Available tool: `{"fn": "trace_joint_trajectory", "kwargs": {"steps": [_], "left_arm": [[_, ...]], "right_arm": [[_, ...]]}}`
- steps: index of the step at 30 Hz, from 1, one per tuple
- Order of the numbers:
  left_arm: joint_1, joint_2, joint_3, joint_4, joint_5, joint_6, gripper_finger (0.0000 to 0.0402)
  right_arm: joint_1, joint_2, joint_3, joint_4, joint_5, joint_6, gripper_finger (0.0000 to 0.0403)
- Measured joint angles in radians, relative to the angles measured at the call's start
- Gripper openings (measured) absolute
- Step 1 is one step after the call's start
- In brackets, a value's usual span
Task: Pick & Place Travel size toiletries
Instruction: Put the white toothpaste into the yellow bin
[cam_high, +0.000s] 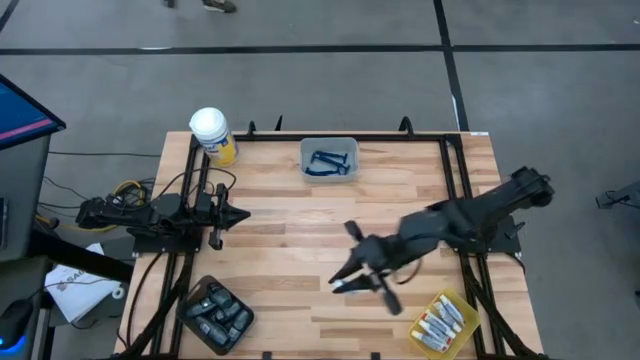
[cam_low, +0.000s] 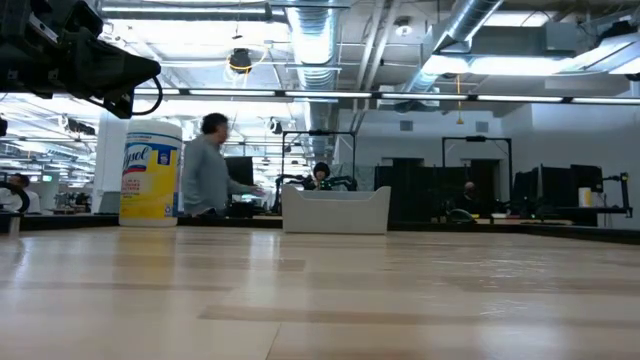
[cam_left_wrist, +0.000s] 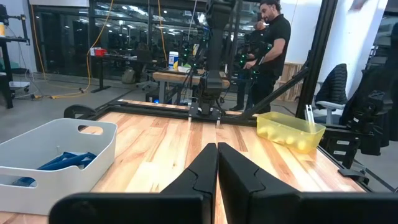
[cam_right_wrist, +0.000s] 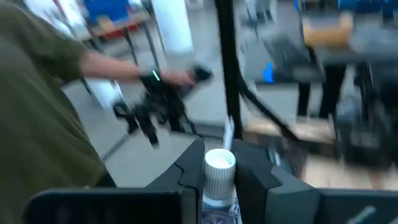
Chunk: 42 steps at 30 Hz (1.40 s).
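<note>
Tube (cam_right_wrist: 219, 177) clamped upright between right tool (cam_high: 352, 281) fingers, above surface (cam_high: 290, 215); left tool (cam_high: 240, 214) closed, empty.

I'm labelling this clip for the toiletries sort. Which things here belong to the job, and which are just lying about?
Part of the job:
- white tube, held in the right gripper
- yellow bin of white tubes
- white bin with blue razors
- black bin of dark grey pieces

Just lying about:
- yellow jar with white lid
- left gripper, shut and waiting at the table's left edge
</note>
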Motion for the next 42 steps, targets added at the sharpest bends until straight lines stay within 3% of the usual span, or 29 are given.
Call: {"fn": "trace_joint_trajectory", "kwargs": {"steps": [6, 12, 19, 27, 33, 42], "left_arm": [[0.000, 0.000, 0.000, 0.000, 0.000, 0.000, 0.0008], [0.000, 0.000, 0.000, 0.000, 0.000, 0.000, 0.0008], [0.000, -0.001, 0.000, 0.000, 0.000, 0.000, 0.0008], [0.000, -0.001, 0.000, 0.001, 0.000, 0.000, 0.0008], [0.000, -0.001, 0.000, 0.001, 0.000, 0.000, 0.0008], [0.000, -0.001, 0.000, 0.001, 0.000, 0.000, 0.0008]], "right_arm": [[0.027, -0.074, 0.001, 0.027, 0.016, -0.032, 0.0050], [0.069, -0.082, 0.001, -0.293, 0.139, 0.229, 0.0050], [0.245, -0.018, 0.001, -0.833, 0.268, 0.750, 0.0050], [0.507, 0.087, 0.001, -1.177, 0.313, 1.409, 0.0053], [0.599, 0.210, 0.001, -1.237, 0.290, 1.666, 0.0054], [0.628, 0.370, -0.022, -1.232, 0.251, 1.770, 0.0055]]}}
